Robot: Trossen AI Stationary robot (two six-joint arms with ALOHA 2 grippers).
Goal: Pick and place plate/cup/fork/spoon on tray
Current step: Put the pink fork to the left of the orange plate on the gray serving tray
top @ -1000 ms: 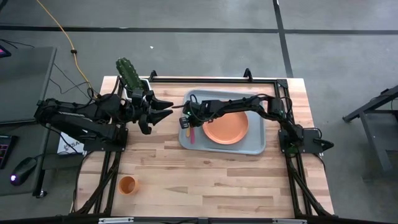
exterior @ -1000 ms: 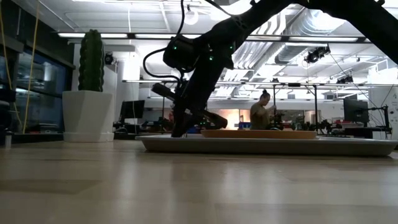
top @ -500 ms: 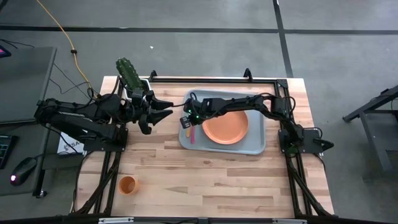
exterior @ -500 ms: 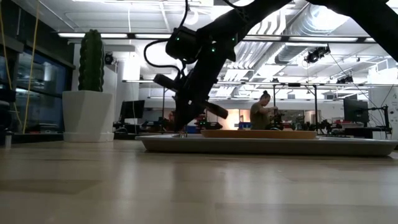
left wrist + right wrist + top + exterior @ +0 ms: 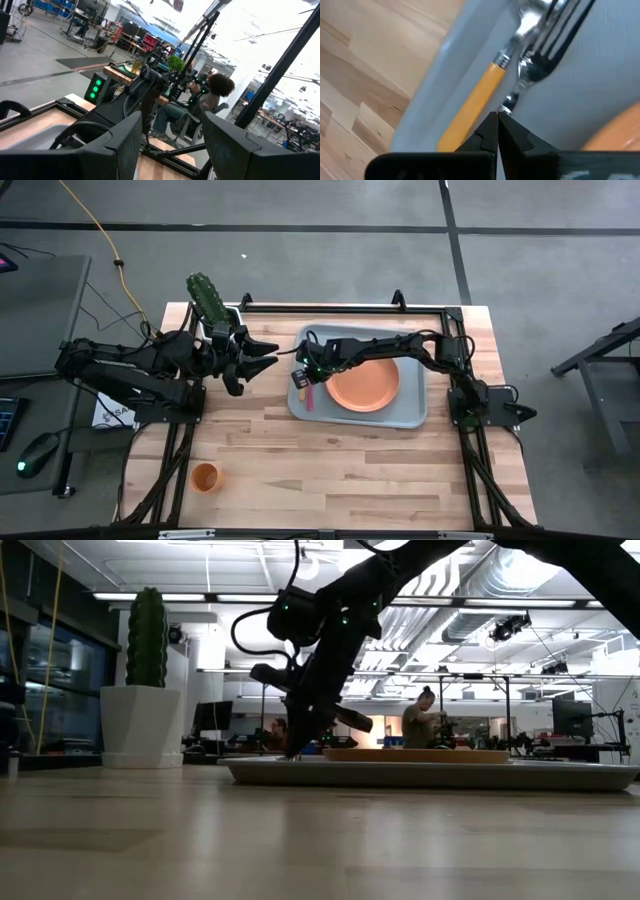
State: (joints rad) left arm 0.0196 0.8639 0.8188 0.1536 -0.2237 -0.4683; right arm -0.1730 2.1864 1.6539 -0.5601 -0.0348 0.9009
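The grey-blue tray (image 5: 410, 418) lies at the table's far middle with the orange plate (image 5: 365, 385) on it. At the tray's left end the pink-handled fork (image 5: 309, 398) lies beside the orange-handled spoon (image 5: 475, 95). My right gripper (image 5: 300, 377) reaches across the tray and points down there, shut at the fork's neck. The orange cup (image 5: 205, 477) stands on the table near the front left. My left gripper (image 5: 262, 356) is open and empty above the table, left of the tray. My right gripper has its shut fingertips (image 5: 490, 131) on the fork's thin metal neck (image 5: 512, 100), where the metal meets the handle. It comes slanting down from above, tips at tray level (image 5: 292, 750). The fingers hide the handle's start. The fork lies on the tray, tines (image 5: 555, 35) pointing away.
A cactus in a white pot (image 5: 210, 305) stands at the table's far left, just behind my left gripper. Bare wood lies between the cup and the tray. A person sits in the room beyond the table (image 5: 420, 720).
My right gripper has risen and tipped slightly over the tray's left end while its tips stay down at the tray. The fork and spoon lie where they were.
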